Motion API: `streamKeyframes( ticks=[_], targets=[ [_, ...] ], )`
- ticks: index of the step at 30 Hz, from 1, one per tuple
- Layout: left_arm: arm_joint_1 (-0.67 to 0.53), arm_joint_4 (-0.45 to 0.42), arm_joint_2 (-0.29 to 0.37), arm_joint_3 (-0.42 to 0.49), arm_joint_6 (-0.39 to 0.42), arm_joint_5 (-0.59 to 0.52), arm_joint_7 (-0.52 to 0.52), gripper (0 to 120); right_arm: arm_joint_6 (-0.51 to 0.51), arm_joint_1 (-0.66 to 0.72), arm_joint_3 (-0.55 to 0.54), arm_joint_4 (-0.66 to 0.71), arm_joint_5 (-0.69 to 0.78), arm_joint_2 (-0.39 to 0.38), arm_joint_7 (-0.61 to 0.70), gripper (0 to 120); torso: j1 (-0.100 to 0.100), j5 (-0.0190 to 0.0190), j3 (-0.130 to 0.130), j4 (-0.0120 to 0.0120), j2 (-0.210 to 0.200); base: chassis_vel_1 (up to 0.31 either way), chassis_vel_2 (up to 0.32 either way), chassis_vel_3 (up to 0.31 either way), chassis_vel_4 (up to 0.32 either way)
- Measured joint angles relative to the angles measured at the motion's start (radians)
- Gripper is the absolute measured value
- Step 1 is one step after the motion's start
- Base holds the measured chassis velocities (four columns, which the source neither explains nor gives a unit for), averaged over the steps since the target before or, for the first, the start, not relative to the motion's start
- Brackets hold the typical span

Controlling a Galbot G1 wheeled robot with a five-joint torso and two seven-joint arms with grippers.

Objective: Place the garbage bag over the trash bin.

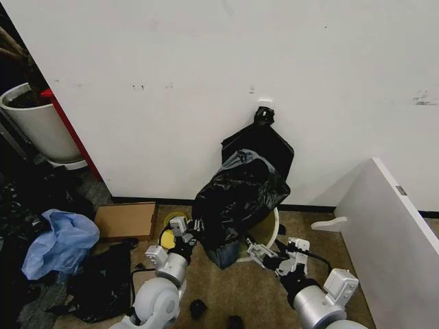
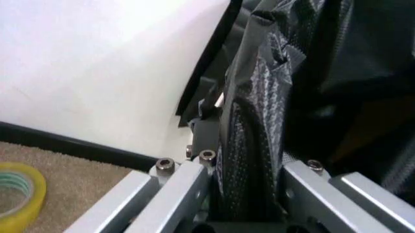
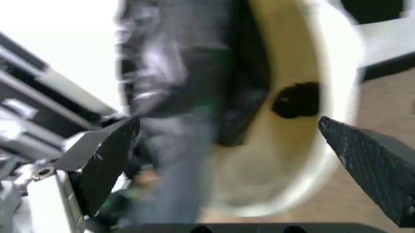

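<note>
We see the garbage bag [image 1: 236, 199] heaped over the trash bin [image 1: 273, 236], which stands on the carpet against the white wall [image 1: 206, 68]; only the bin's near right rim shows past the plastic. The left gripper [image 1: 191, 232] sits at the bag's lower left edge, and in the left wrist view its fingers [image 2: 243, 160] are clamped on a fold of the garbage bag [image 2: 311, 58], the film bunched between them. The right gripper [image 1: 255, 251] lies just beside the bin's rim, and in the right wrist view its fingers [image 3: 107, 155] stand wide apart with the cream wall of the trash bin [image 3: 295, 126] and part of the garbage bag [image 3: 168, 82] lying beyond and between them, touching neither. A roll of yellow tape [image 2: 18, 194] lies on the carpet to the outside of the left fingers
</note>
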Motion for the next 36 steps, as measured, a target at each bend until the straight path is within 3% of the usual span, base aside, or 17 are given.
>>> streamKeyframes(
  ticks=[7,18,26,36],
  targets=[
    [-0.01,0.016,-0.001,-0.001,0.005,0.001,0.001,0,0.091,0.002,-0.026,-0.001,-0.008,0.002,-0.083,100,0.0,-0.0002,0.0,0.0,0.0,0.0,0.0,0.0,0.0],
    [0.002,-0.032,-0.004,-0.002,0.018,0.004,0.003,0,0.085,0.041,-0.055,-0.074,-0.088,0.01,-0.07,100,0.0,-0.0001,0.0,-0.0001,0.0,0.0,0.0,0.0,0.0],
    [0.011,-0.043,-0.007,-0.003,0.019,0.008,0.004,0,0.12,0.027,-0.071,-0.1,-0.136,0.008,-0.103,75,0.0,0.0,0.0,-0.0001,0.0,0.0,0.0,0.0,0.0],
    [0.015,-0.054,-0.014,-0.009,0.019,0.008,0.0,0,0.169,0.008,-0.071,-0.107,-0.134,0.001,-0.157,35,0.0,0.0,0.0,-0.0001,0.0,0.0,0.0,0.0,0.0]
  ],
)
